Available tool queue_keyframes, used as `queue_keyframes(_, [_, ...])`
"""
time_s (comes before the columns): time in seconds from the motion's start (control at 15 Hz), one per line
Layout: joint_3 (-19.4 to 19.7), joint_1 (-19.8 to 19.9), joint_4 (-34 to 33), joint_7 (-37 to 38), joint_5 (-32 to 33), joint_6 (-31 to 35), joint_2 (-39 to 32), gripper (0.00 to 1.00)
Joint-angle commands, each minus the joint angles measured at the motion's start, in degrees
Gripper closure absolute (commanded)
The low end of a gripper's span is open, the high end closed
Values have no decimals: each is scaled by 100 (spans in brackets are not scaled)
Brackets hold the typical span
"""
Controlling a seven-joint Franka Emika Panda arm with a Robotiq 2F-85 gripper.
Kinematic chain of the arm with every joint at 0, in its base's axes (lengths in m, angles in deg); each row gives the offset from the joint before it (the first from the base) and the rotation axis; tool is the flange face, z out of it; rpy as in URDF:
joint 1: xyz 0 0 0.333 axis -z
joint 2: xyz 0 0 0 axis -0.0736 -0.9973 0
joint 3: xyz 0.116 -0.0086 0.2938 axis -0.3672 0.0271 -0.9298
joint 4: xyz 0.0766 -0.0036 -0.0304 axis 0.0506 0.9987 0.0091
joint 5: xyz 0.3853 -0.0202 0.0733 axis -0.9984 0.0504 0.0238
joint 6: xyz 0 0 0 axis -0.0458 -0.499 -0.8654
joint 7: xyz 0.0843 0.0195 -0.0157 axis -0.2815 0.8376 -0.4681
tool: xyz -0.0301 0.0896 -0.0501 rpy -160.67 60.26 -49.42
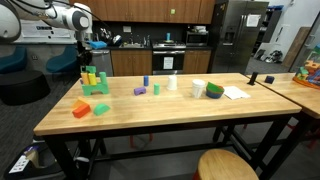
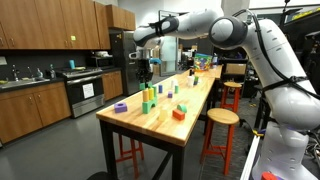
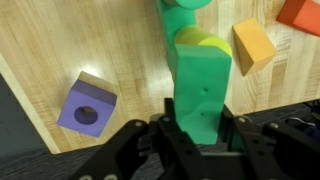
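My gripper (image 3: 200,122) is shut on a tall green foam block (image 3: 200,80), which stands out from between the two black fingers in the wrist view. Under it lie a purple block with a round hole (image 3: 86,105), an orange block (image 3: 253,47) and a red block (image 3: 300,12) on the wooden table, and a yellow piece on a green block. In both exterior views the gripper (image 1: 88,46) (image 2: 145,68) hangs over the green and yellow block cluster (image 1: 93,82) (image 2: 148,98) at one end of the table.
Along the table (image 1: 170,118) lie an orange block (image 1: 80,107), a red block (image 1: 101,109), a purple block (image 1: 139,91), a white cup (image 1: 197,88), a green bowl (image 1: 215,90) and paper (image 1: 236,92). Wooden stools (image 1: 225,165) (image 2: 222,118) stand beside it.
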Motion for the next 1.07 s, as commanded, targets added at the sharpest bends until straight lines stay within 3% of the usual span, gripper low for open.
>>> queue_keyframes(0.0, [-29,34,193,-21,-1,23,186,84])
queue_keyframes(0.07, [-33,33,196,-44,4,10,192,54])
queue_keyframes(0.13, [-24,16,-24,10,13,-27,-5,34])
queue_keyframes(0.2, [-24,16,-23,11,14,-27,-9,54])
queue_keyframes(0.4, [-25,16,-22,11,14,-26,-25,35])
queue_keyframes(0.87, [-25,16,-22,11,14,-26,-31,34])
queue_keyframes(0.93, [-25,16,-21,11,14,-26,-31,9])
queue_keyframes(1.0, [-38,18,-37,-1,-3,-73,-23,8])
